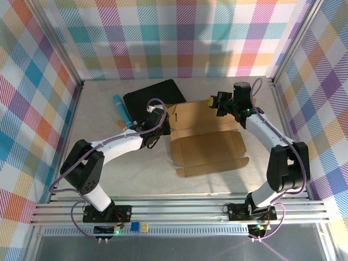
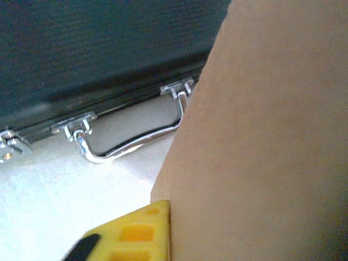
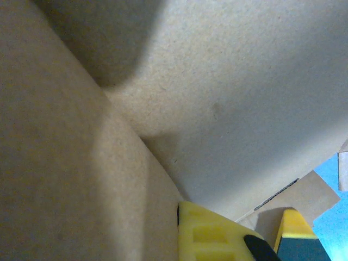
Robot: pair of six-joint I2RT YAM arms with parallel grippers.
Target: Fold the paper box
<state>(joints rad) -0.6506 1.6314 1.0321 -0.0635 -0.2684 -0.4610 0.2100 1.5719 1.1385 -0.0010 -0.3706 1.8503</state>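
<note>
The box (image 1: 206,142) lies partly unfolded on the table (image 1: 136,174), its far-left corner beside the black case (image 1: 152,95). The left gripper (image 1: 162,128) sits against its left edge and the right gripper (image 1: 211,102) at its back flap. I cannot tell whether either gripper is clamped.

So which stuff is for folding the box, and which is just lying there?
For the job:
paper box, the brown cardboard in the middle
left tool, at the box's left edge
right tool, at its far edge

Just lying about:
black case, behind the box
blue tube, left of the case
</note>
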